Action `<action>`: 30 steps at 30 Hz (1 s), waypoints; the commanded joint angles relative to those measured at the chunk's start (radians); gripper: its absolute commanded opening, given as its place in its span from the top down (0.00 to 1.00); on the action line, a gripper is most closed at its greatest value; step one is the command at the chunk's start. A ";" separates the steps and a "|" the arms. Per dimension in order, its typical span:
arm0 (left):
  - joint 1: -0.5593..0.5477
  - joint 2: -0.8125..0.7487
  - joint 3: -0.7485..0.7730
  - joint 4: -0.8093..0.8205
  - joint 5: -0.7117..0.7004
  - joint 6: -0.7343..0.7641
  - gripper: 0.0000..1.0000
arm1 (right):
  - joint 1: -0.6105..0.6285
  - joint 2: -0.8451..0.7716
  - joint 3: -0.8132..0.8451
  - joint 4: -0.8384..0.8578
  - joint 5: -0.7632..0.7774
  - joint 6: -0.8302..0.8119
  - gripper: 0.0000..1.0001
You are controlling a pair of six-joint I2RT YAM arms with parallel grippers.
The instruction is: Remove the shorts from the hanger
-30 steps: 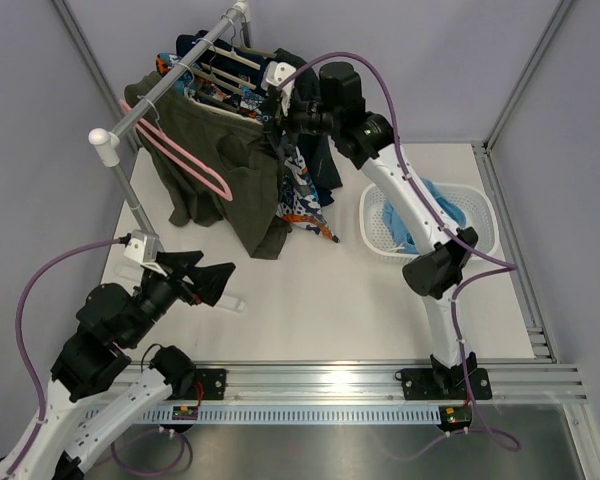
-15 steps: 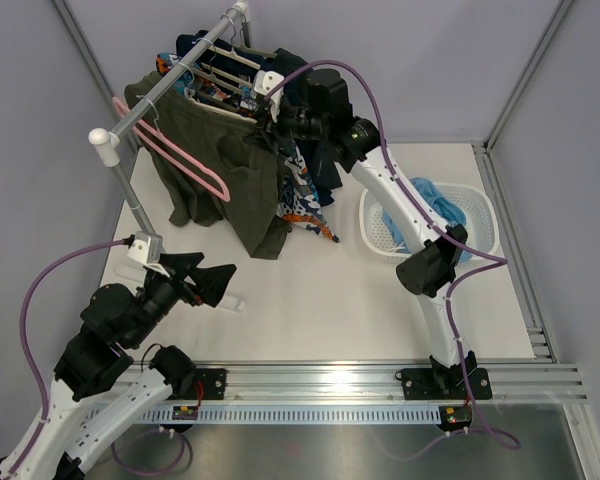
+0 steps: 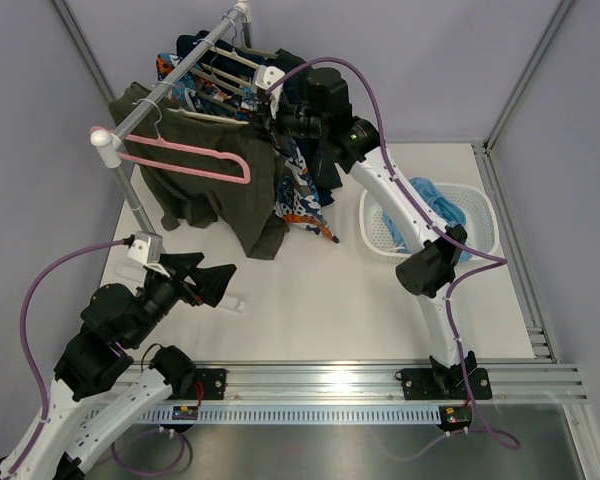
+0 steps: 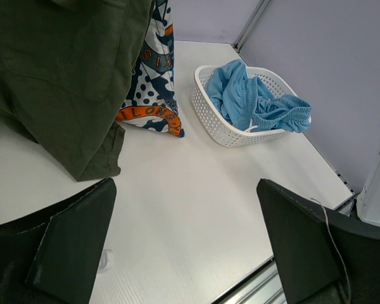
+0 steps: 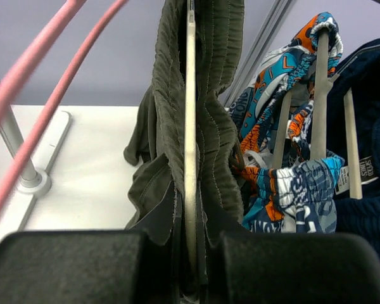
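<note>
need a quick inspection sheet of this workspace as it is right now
surface: white table, no spills seen
job's things: olive shorts hang on a pale hanger on the rack rail
clutter: bare pink hanger; patterned shorts and navy shorts on the rail; white basket holding blue cloth; small pale object, unidentifiable
grippers: right claw shut on the olive shorts' waistband at the hanger; left claw open, holding nothing
cables: purple cables loop off both arms
surroundings: grey walls; aluminium base rail
</note>
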 commanded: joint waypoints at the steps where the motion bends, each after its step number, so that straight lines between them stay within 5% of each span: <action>1: 0.001 -0.004 0.024 0.036 -0.014 0.003 0.01 | 0.008 -0.031 0.020 0.076 -0.028 0.061 1.00; 10: 0.001 -0.004 0.035 0.049 -0.014 -0.003 0.01 | -0.002 -0.089 0.037 0.204 0.001 0.335 1.00; 30: 0.001 0.015 0.030 0.069 0.007 0.012 0.01 | -0.065 -0.200 -0.177 0.264 -0.128 0.427 1.00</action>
